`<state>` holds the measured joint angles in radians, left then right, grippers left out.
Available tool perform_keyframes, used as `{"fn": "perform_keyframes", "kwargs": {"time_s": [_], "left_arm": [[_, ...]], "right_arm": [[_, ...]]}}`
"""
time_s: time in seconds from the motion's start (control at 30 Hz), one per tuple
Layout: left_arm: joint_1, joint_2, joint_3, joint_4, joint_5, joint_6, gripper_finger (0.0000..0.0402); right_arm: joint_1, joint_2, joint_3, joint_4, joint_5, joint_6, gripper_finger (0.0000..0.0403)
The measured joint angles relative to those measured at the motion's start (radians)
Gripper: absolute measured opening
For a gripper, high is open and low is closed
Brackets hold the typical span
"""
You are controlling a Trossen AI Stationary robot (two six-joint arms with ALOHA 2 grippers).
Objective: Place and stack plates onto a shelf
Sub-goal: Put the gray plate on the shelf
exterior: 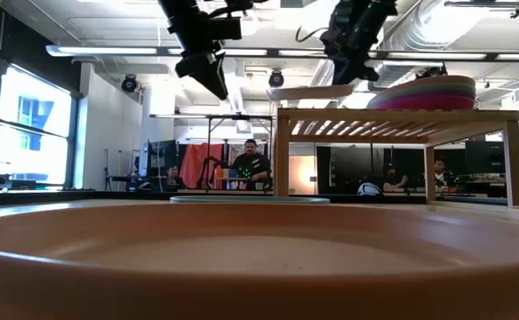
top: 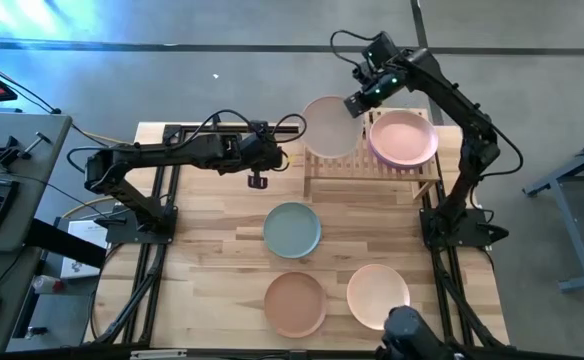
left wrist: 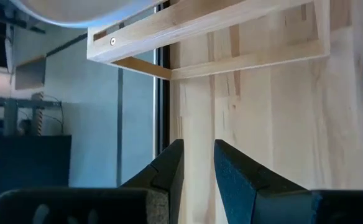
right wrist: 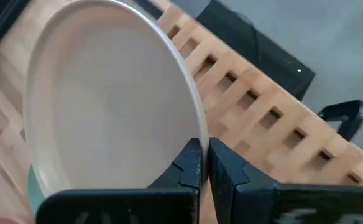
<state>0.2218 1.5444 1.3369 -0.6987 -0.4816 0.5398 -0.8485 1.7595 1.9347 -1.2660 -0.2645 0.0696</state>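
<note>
My right gripper (top: pixel 360 102) is shut on a cream plate (top: pixel 329 126), which hovers over the left half of the slatted wood shelf (top: pixel 424 178). The right half carries a stack of plates with a pale pink one (top: pixel 403 138) on top; magenta and purple rims (exterior: pixel 424 93) show beneath it in the low view. On the table lie a grey-teal plate (top: pixel 292 229), a terracotta plate (top: pixel 294 303) and a peach plate (top: pixel 377 294). My left gripper (top: pixel 258 181) hangs over the table left of the shelf, with a narrow gap between its fingers (left wrist: pixel 169 171). My right gripper pinches the cream plate's rim (right wrist: pixel 197 127) between its two fingers, on the plate's far right side. The fingers slant down from the far right. The plate (exterior: pixel 308 92) is lifted clear, roughly level, a little above the shelf's slats.
The terracotta plate (exterior: pixel 242 258) fills the foreground of the low view. The shelf's leg and lower rail (left wrist: pixel 243 59) stand just ahead of my left gripper. People (exterior: pixel 251 164) sit in the room beyond the table. Bare tabletop (top: pixel 212 250) lies left of the grey-teal plate.
</note>
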Motion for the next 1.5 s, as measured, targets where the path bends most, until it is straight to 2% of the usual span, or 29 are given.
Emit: {"fn": "perform_keyframes", "kwargs": {"time_s": [0.37, 0.57, 1.3, 1.5], "left_arm": [[0.0, 0.0, 0.0, 0.001, 0.0, -0.041, 0.0076], [0.0, 0.0, 0.0, 0.002, 0.0, -0.042, 0.0076], [0.0, 0.0, 0.001, 0.017, 0.0, -0.042, 0.0076], [0.0, 0.0, 0.001, 0.016, 0.0, -0.042, 0.0076]], "right_arm": [[-0.01, 0.055, 0.0, -0.032, -0.031, -0.131, 0.0], [-0.009, 0.069, 0.0, -0.032, 0.045, -0.158, 0.0], [0.025, 0.091, 0.0, -0.028, 0.135, -0.13, 0.0], [0.025, 0.091, 0.0, -0.027, 0.151, -0.13, 0.0033]]}}
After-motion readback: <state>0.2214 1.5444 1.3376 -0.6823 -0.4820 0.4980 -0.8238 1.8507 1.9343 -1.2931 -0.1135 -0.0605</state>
